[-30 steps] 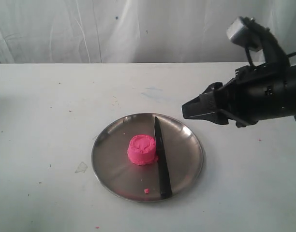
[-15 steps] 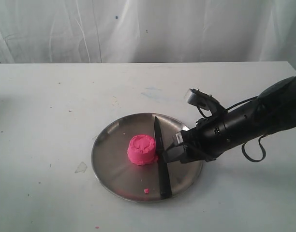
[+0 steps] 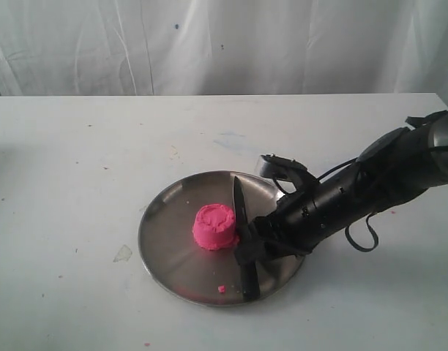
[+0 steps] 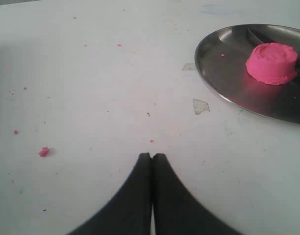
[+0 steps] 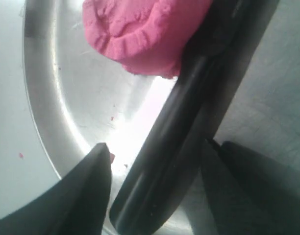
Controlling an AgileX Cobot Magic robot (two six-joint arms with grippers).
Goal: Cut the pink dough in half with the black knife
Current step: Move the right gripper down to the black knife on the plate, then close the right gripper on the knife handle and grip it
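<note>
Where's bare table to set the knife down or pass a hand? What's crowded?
Bare: the table left of the steel plate, bar one small clear scrap, and the far strip beyond the plate. Crowded: the plate's right half, where the open right gripper straddles the black knife beside the pink dough.

Probably a lab bench setup — scuffed white table (image 3: 70, 175), draped white sheet (image 3: 209, 44) behind

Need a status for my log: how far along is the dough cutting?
Done: nothing; the pink dough sits whole on the steel plate. In hand: the right gripper, fingers open, straddles the black knife, not yet gripping. Left: grasp, lift, halve the dough.
</note>
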